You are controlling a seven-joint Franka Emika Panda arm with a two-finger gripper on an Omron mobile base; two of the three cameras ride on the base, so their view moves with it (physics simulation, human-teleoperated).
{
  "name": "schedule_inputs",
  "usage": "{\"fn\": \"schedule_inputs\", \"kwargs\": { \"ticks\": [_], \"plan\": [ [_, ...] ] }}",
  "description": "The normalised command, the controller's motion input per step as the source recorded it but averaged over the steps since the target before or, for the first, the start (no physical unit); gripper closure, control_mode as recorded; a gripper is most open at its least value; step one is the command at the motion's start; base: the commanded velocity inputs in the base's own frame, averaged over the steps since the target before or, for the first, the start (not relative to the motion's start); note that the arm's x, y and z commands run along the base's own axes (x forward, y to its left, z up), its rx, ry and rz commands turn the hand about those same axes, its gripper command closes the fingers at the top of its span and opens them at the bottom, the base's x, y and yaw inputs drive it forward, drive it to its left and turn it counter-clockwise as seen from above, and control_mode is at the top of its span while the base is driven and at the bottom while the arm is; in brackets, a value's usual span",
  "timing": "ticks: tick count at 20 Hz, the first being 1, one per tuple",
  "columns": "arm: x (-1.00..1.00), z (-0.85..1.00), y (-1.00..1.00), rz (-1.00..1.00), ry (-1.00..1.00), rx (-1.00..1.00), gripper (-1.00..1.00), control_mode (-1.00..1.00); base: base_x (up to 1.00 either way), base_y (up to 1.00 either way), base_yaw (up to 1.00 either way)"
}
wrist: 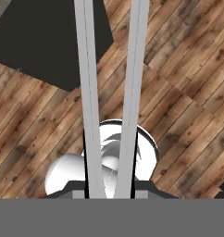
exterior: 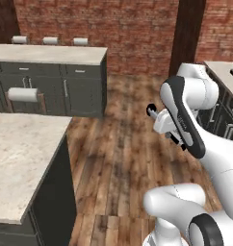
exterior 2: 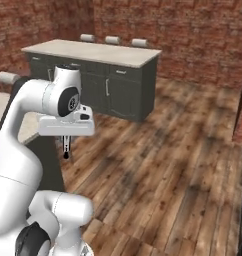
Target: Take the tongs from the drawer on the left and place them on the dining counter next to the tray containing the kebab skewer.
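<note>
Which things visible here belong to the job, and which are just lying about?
Job in hand:
- tongs, held in the shut jaws

Just lying about:
- chair backrest
- far cabinet island
- near beige worktop
- wooden floor

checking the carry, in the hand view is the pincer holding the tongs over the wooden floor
Yes: the two silver arms of the tongs rise from the shut pincer, with the plank floor behind them.

Open wood floor (exterior: pixel 123 144) ahead and to the right, free for passing. Beige-topped counter (exterior: pixel 22 163) close on the left, blocking that side. Island (exterior 2: pixel 93 55) across the floor, well apart. Brick wall (exterior 2: pixel 193 35) beyond.
</note>
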Motion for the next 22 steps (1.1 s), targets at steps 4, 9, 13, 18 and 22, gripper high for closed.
{"fn": "schedule_inputs", "kwargs": {
  "ticks": [4,9,13,18,22],
  "plan": [
    [0.00,0.00,0.00,0.00,0.00,0.00,1.00,1.00,0.73,-0.77,0.46],
    [0.00,0.00,0.00,0.00,0.00,0.00,1.00,1.00,0.79,-0.76,0.58],
    [0.00,0.00,0.00,0.00,0.00,0.00,1.00,1.00,0.96,-0.77,0.62],
    [0.00,0.00,0.00,0.00,0.00,0.00,1.00,1.00,0.87,-0.96,0.51],
    [0.00,0.00,0.00,0.00,0.00,0.00,1.00,1.00,0.90,-0.95,0.36]
  ]
}}
